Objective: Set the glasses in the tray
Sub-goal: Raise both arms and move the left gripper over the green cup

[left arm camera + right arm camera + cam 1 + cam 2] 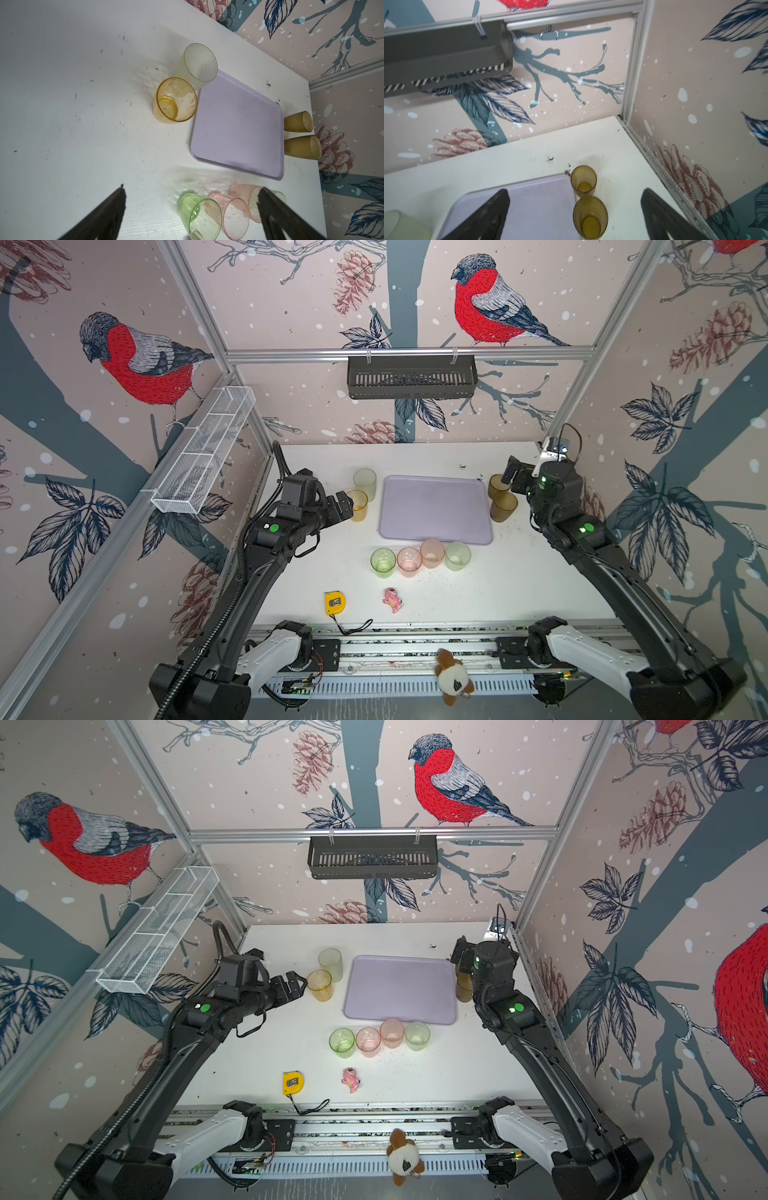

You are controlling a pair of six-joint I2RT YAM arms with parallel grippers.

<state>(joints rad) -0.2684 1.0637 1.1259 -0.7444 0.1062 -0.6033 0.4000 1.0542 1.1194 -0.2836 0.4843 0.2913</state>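
Purple and flat, the tray point(436, 510) lies in the middle of the white table point(519, 580). All eight glasses point(432, 552) stand on the table outside it. On its left side are a pale glass point(365, 483) and a yellow glass point(357, 505), close together and just beside the tray. On its right side are two brown glasses point(503, 507), one behind the other, very close to each other. Along the near edge is a row of four — a green glass point(382, 562), two pink glasses point(409, 561) and a light green glass point(458, 556).

The left claw point(344, 506) is just beside the yellow glass in both top views. Its two fingers point(108, 214) are spread wide and grip nothing; in the left wrist view the yellow glass sits out in front of them, not between them. The right claw point(511, 477) hangs by the brown glasses. It is wide open too, and in the right wrist view both brown glasses show in the gap between its fingers, with neither finger touching them.

Nearer the front of the table lie a yellow tape measure point(334, 603) and a small pink toy point(392, 599), well apart from the tray.
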